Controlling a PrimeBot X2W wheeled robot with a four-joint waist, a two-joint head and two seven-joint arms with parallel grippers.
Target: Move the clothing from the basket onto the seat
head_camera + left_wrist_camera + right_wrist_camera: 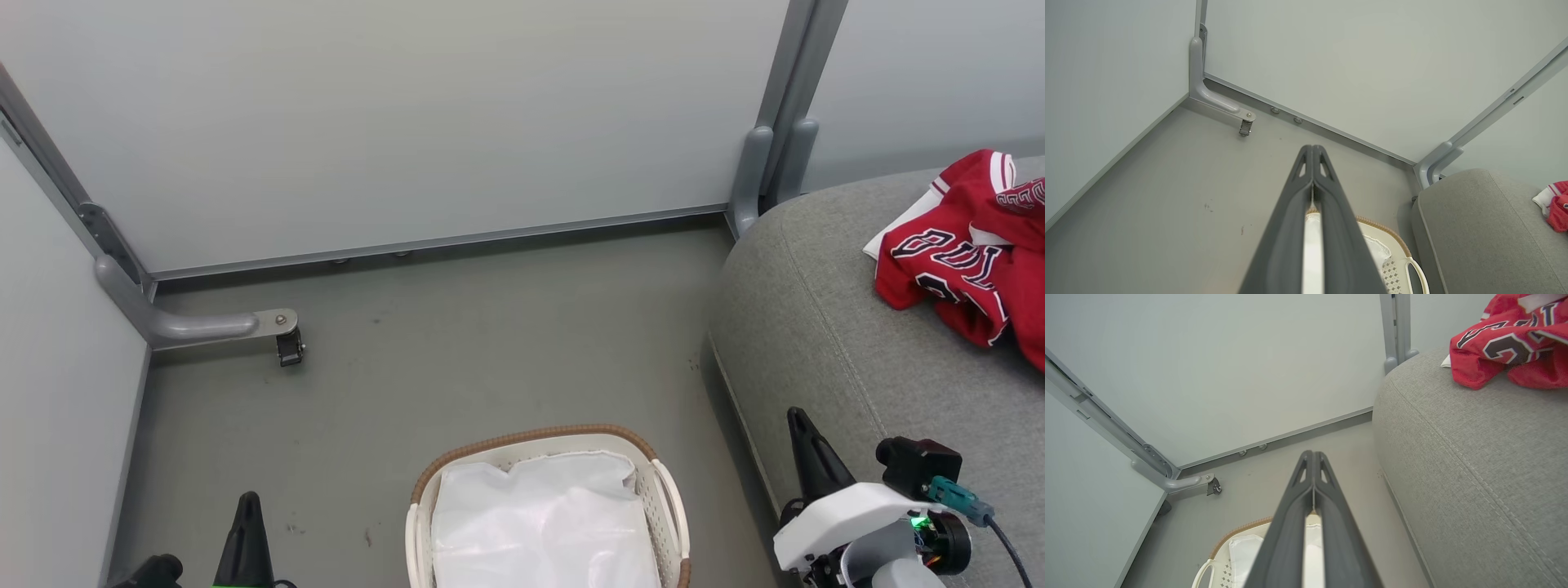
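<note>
The red clothing [971, 253] with white trim and black letters lies crumpled on the grey seat [841, 327] at the right; it also shows as clothing [1511, 339] on the seat [1474, 449] and clothing [1557, 204] on the seat [1478, 228]. The white basket [669, 490] with a brown rim stands on the floor at bottom centre, with a white liner [539, 523] inside. My left gripper [247, 500] is shut and holds nothing, left of the basket. My right gripper [796, 416] is shut and holds nothing, over the seat's front edge. Both grippers' tips meet: left gripper [1312, 148], right gripper [1312, 453].
Grey partition walls close off the back and left. A metal foot with a caster [286, 343] sticks out on the floor at the left. Upright posts [767, 163] stand by the seat's corner. Grey floor [490, 343] lies between the basket and the wall.
</note>
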